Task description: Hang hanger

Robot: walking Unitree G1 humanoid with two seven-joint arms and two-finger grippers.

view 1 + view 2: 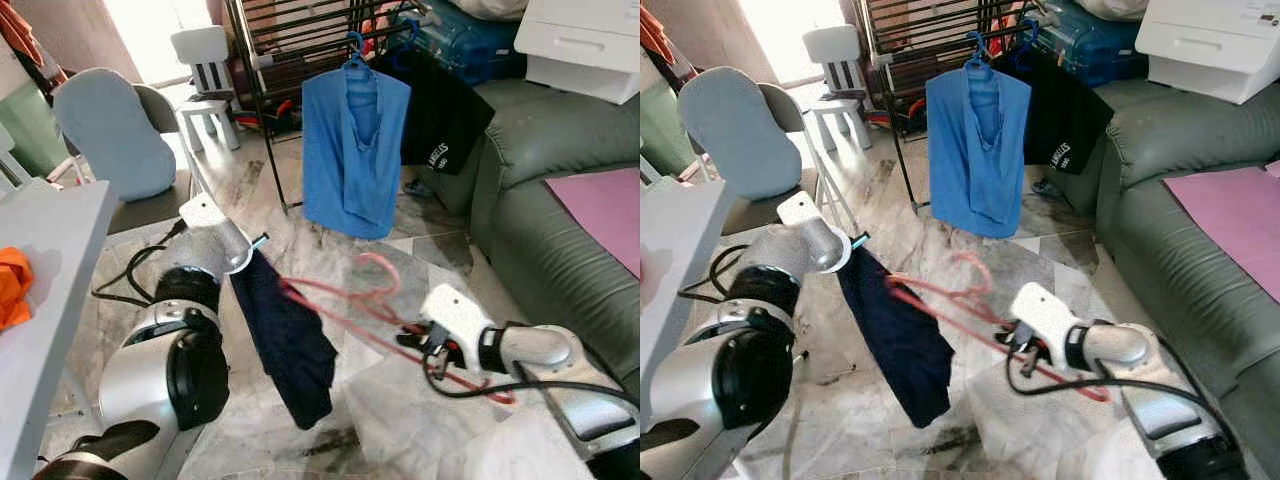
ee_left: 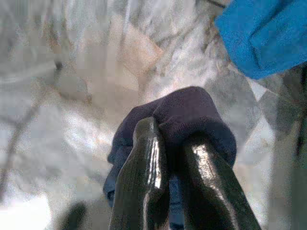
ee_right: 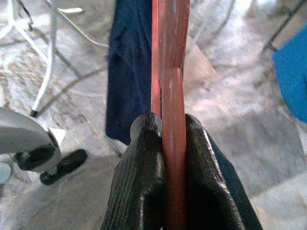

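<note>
A red hanger [image 1: 385, 315] lies nearly flat in the air between my arms, its hook [image 1: 380, 268] pointing away from me. My right gripper [image 1: 425, 340] is shut on the hanger's bar [image 3: 171, 96], low on the right. My left gripper [image 1: 252, 250] is shut on a fold of a dark navy garment [image 1: 290, 345] that hangs down to the left of the hanger; one end of the hanger is in front of the cloth. In the left wrist view the fingers [image 2: 146, 163] pinch the navy cloth [image 2: 192, 115].
A dark clothes rack [image 1: 260, 90] stands ahead with a blue top [image 1: 350, 150] on a blue hanger and a black garment [image 1: 440, 110] beside it. A green sofa [image 1: 540, 220] fills the right. A grey table edge [image 1: 50, 290], chairs and my left arm's cable sit left.
</note>
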